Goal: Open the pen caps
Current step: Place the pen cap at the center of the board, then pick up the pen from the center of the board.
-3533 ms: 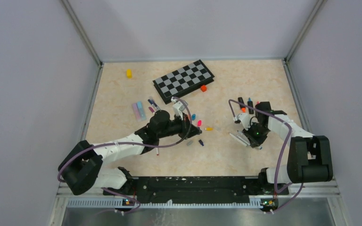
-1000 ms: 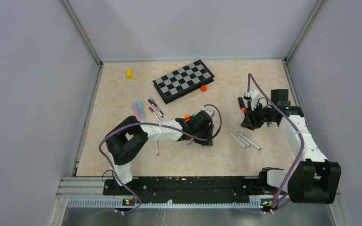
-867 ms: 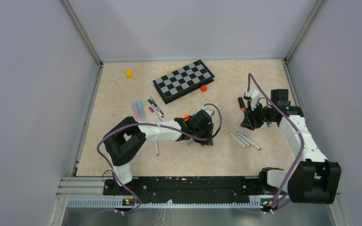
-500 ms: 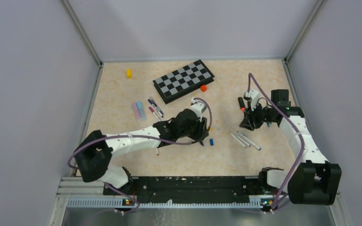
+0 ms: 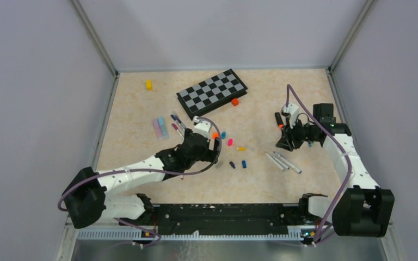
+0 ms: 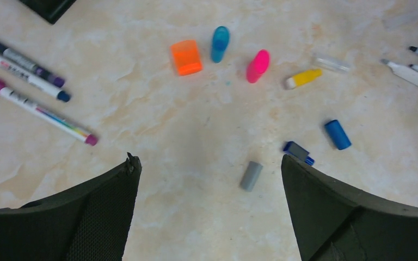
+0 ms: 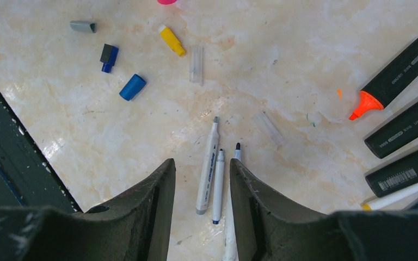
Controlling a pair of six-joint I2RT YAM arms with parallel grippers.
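Just ahead of the left end effector (image 6: 209,163), loose pen caps (image 6: 258,66) in orange, blue, pink, yellow and grey lie scattered on the table (image 6: 158,114); its fingers are spread wide with nothing between them. Three uncapped white pens (image 7: 207,166) lie side by side beneath the right end effector (image 7: 201,163). Its fingers are narrowly parted and grip nothing, and black highlighters (image 7: 400,65) lie to the right in its wrist view.

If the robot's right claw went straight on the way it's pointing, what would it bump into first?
Most likely the uncapped white pens, which lie on the table right between the right gripper fingers. How far down they are is hard to judge.
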